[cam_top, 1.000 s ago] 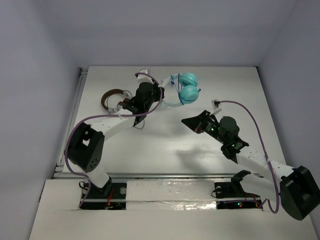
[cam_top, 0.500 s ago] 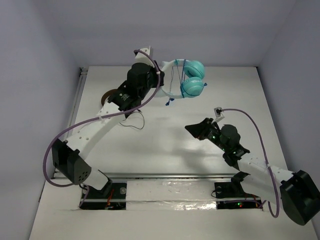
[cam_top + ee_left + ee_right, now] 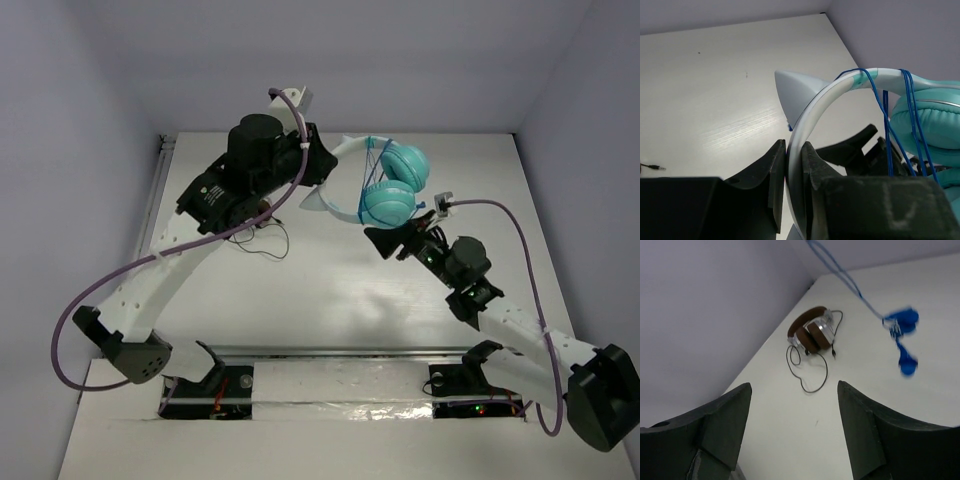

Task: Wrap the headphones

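Your left hand [image 3: 792, 150] is clenched on the white headband [image 3: 840, 87] of the teal headphones [image 3: 390, 203]. Both fingers pinch the band edge-on, just beside the pointed white ear [image 3: 795, 92] moulded on it. From overhead, the headphones hang in the air above the surface [image 3: 330, 290], at about 1 o'clock from its middle. The two ear cups sit to the 3 o'clock side of your left hand. The blue cable [image 3: 910, 115] runs in several strands over the headband and down past the ear cushions. In the right wrist view its loose end trails down to a blue plug [image 3: 902, 325], which is too blurred to make out well.

Your right hand [image 3: 794, 386] is released, its fingers spread wide with nothing between them. From overhead it sits just at 6 o'clock of the lower ear cup. It looks apart from the cup, though you cannot be sure.

The brown-banded headphones [image 3: 812, 332] lie on the surface close to the side wall. Their thin black cable [image 3: 810, 377] loops out toward 6 o'clock in the right wrist view.
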Tool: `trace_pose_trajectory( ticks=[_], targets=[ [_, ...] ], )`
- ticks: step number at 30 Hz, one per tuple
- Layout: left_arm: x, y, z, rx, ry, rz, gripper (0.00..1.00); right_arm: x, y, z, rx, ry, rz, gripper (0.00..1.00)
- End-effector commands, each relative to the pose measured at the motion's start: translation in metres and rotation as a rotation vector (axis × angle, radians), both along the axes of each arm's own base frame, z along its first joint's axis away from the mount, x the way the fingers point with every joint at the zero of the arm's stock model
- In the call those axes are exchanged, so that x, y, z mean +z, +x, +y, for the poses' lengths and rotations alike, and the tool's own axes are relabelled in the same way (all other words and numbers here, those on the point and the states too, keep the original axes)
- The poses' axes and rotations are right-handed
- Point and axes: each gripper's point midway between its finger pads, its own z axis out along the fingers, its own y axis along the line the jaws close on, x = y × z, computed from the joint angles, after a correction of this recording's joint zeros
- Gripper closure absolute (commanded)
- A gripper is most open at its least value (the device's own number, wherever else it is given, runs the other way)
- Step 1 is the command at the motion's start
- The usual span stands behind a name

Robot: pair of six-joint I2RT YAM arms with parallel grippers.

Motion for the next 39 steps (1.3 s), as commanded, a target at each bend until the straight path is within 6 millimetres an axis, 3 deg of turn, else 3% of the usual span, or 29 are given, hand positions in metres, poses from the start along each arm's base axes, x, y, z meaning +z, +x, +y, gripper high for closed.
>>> trace_pose_trajectory(
  ticks=[1, 7, 11, 17, 18, 20, 23, 26, 30, 32, 34, 39],
  targets=[
    [0.066, -0.037, 0.009, -0.071, -0.15, -0.091, 1.0, 0.043, 0.006, -0.001, -0.025, -0.035, -0.163, 0.25],
    [0.066, -0.058, -0.001, -0.137, -0.169, -0.079, 1.0, 0.027, 0.029, 0.003, -0.063, -0.107, -0.094, 0.25],
    [0.068, -0.07, -0.002, -0.161, -0.175, -0.078, 1.0, 0.029, 0.028, 0.006, -0.049, -0.095, -0.097, 0.29],
    [0.068, -0.077, -0.002, -0.163, -0.153, -0.083, 1.0, 0.044, -0.004, 0.015, 0.09, -0.067, -0.117, 0.49],
    [0.068, -0.075, 0.0, -0.151, -0.149, -0.087, 1.0, 0.053, -0.012, 0.011, 0.094, -0.054, -0.139, 0.49],
    [0.069, -0.075, 0.001, -0.148, -0.145, -0.092, 1.0, 0.048, -0.017, 0.007, 0.09, -0.071, -0.125, 0.48],
    [0.067, -0.073, -0.001, -0.145, -0.139, -0.091, 1.0, 0.049, -0.017, 0.008, 0.101, -0.115, -0.139, 0.39],
    [0.067, -0.073, -0.003, -0.155, -0.145, -0.086, 1.0, 0.044, -0.016, 0.021, 0.174, -0.163, -0.134, 0.35],
    [0.067, -0.073, -0.002, -0.151, -0.142, -0.088, 1.0, 0.037, -0.039, 0.037, 0.347, -0.158, -0.138, 0.36],
    [0.067, -0.074, -0.002, -0.153, -0.146, -0.088, 1.0, 0.043, -0.047, 0.036, 0.357, -0.117, -0.158, 0.44],
    [0.067, -0.074, -0.003, -0.157, -0.15, -0.088, 1.0, 0.034, -0.044, 0.034, 0.332, -0.11, -0.138, 0.55],
    [0.071, -0.07, -0.001, -0.134, -0.158, -0.104, 1.0, 0.011, -0.036, 0.042, 0.353, -0.119, -0.059, 0.7]
  ],
)
